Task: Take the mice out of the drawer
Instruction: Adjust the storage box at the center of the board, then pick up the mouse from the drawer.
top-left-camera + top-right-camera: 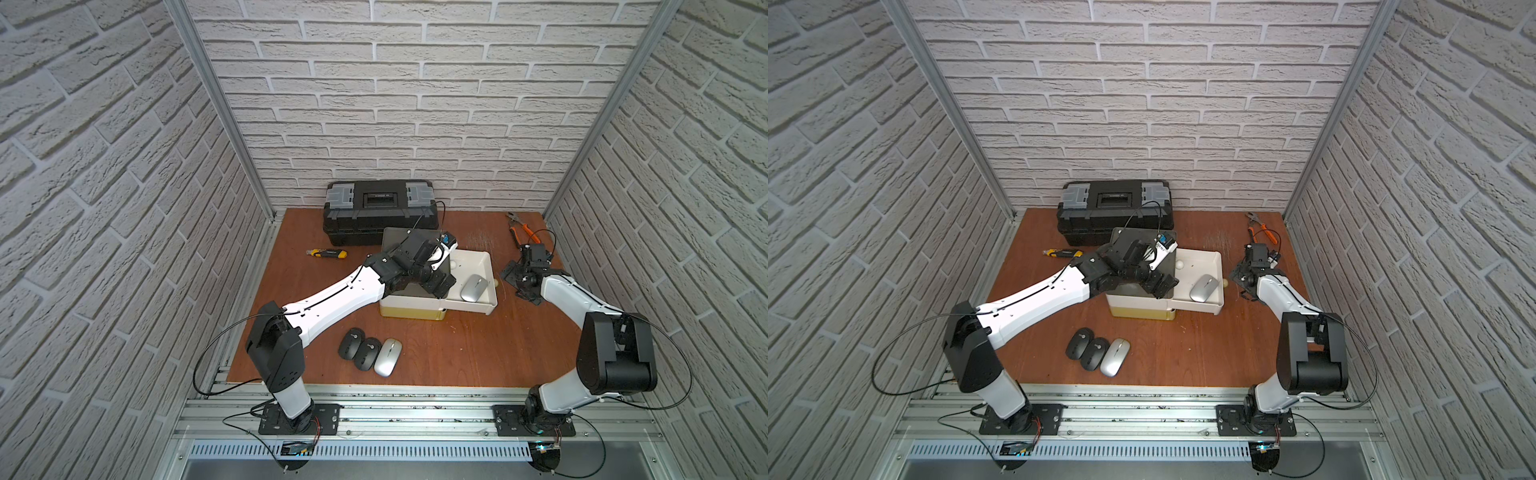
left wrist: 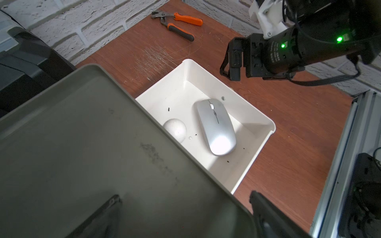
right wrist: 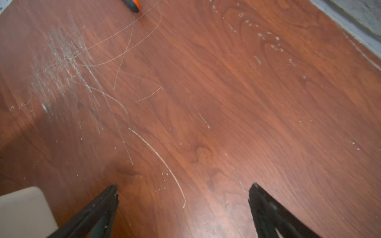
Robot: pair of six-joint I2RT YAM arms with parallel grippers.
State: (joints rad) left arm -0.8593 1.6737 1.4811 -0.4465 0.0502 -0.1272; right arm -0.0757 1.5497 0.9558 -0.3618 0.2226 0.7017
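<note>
Mice: three are laid side by side at the counter front, clear of the work. One silver mouse is left in the pulled-out drawer. Left jaws are held wide apart, empty, over the cabinet top, judged staged for that mouse. Right jaws, likewise apart and empty, are parked over bare counter beside the drawer.

A silver mouse is gleaming against a white drawer, whose cabinet top is showing grey-green. The tabletop is showing reddish-brown wood grain with pale scratches, and the walls are showing a white brick pattern. Two black mice are showing a round grey mark each, a third mouse is shining silver, the pliers are showing orange-and-black handles, and the utility knife is showing yellow and black.
</note>
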